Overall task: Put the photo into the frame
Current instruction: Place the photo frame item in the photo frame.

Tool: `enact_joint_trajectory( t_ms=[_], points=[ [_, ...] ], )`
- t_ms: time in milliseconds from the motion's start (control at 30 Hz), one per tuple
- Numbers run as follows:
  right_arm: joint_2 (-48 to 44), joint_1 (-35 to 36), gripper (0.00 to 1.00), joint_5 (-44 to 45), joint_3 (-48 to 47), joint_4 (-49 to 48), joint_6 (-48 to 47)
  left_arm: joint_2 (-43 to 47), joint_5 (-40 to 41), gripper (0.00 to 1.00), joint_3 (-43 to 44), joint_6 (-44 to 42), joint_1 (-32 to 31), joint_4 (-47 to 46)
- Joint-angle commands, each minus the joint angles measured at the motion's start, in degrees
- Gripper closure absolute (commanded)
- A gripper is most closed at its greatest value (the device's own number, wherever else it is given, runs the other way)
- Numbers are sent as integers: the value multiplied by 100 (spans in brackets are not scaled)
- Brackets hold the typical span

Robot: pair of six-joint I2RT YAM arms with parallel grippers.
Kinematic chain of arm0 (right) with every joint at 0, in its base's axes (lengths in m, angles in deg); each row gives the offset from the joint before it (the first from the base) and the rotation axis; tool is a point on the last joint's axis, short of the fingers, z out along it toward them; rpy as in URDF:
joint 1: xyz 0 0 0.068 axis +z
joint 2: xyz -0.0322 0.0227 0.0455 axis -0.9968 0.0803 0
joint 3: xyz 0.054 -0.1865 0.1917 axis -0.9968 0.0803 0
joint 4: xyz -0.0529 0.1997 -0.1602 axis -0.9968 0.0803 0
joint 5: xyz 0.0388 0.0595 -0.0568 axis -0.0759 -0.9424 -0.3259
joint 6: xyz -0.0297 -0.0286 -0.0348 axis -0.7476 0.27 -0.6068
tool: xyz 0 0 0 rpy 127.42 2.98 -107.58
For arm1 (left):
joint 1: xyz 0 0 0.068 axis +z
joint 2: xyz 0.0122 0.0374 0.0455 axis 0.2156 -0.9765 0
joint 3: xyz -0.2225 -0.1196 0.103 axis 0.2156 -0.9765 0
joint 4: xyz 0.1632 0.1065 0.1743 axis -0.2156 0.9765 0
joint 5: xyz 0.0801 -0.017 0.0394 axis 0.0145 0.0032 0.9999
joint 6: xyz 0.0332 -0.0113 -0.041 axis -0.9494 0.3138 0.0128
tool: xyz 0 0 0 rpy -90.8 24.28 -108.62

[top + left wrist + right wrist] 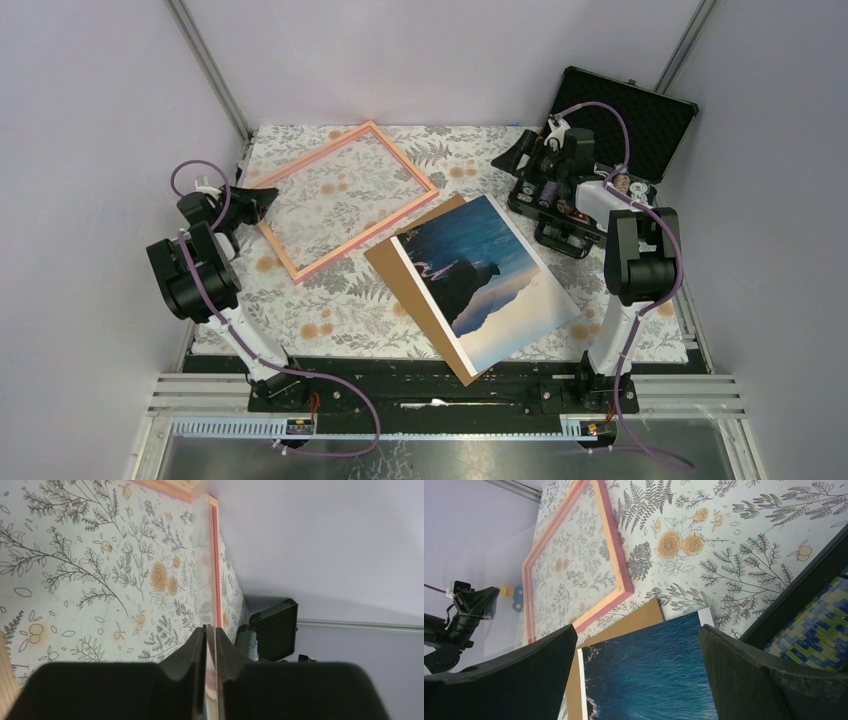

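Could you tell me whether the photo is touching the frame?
Apart. The top external view shows a strip of brown board between the photo and the nearest rail of the frame.

place: robot lab cell | signs: plain lilac walls (430, 60), aluminium base rail (700, 392), floral tablecloth (330, 310)

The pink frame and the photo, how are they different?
The frame is a see-through pink outline; the photo is solid blue and dark. The photo lies on a brown board; the frame has only flowery cloth under it. The left hand is near the frame; nothing holds the photo. Both are rectangles.
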Motion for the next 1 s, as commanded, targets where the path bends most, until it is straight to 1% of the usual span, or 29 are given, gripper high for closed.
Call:
enact_joint_trajectory(
  t_ms=[0, 33, 67, 200, 333, 367, 400, 433, 533, 600, 700, 800, 833, 900, 967],
  points=[
    [40, 12, 1, -109, -57, -184, -62, 49, 193, 70, 108, -263, -23, 192],
    [41, 20, 0, -115, -62, -189, -57, 102, 286, 61, 188, -458, -34, 535],
    [38, 15, 0, -112, -58, -184, -62, 173, 373, 56, 265, -723, -35, 832],
    [28, 16, 0, -114, -57, -184, -54, 486, 814, 46, 607, -1456, -83, 1992],
    [15, 14, 0, -123, -57, -176, -51, 701, 1378, 33, 908, -1980, -211, 2913],
    [13, 9, 0, -124, -54, -177, -53, 732, 1553, 21, 1004, -2086, -273, 3151],
    [8, 10, 0, -126, -57, -173, -52, 745, 1723, 5, 1140, -2204, -339, 3442],
    [5, 5, 0, -127, -57, -180, -55, 745, 1882, 2, 1278, -2314, -410, 3730],
    [14, 9, 0, -142, -71, -177, -47, 731, 2498, 1, 1804, -2629, -625, 4657],
    [26, 5, 0, -161, -83, -189, -30, 729, 3099, 1, 2254, -2775, -791, 5257],
    [40, 5, 0, -179, -92, -192, -15, 660, 4136, 1, 2887, -2789, -1025, 6198],
    [40, 9, 0, -193, -101, -195, -12, 458, 4853, 1, 3556, -2649, -1242, 7183],
    [42, 10, 0, -189, -101, -193, -4, 433, 5406, 1, 3773, -2641, -1332, 7464],
    [49, 12, 0, -197, -110, -193, -7, 532, 6049, 1, 4064, -2662, -1455, 7698],
    [57, 5, 0, -206, -110, -198, 3, 752, 6422, 1, 4180, -2682, -1475, 7756]
  ],
)
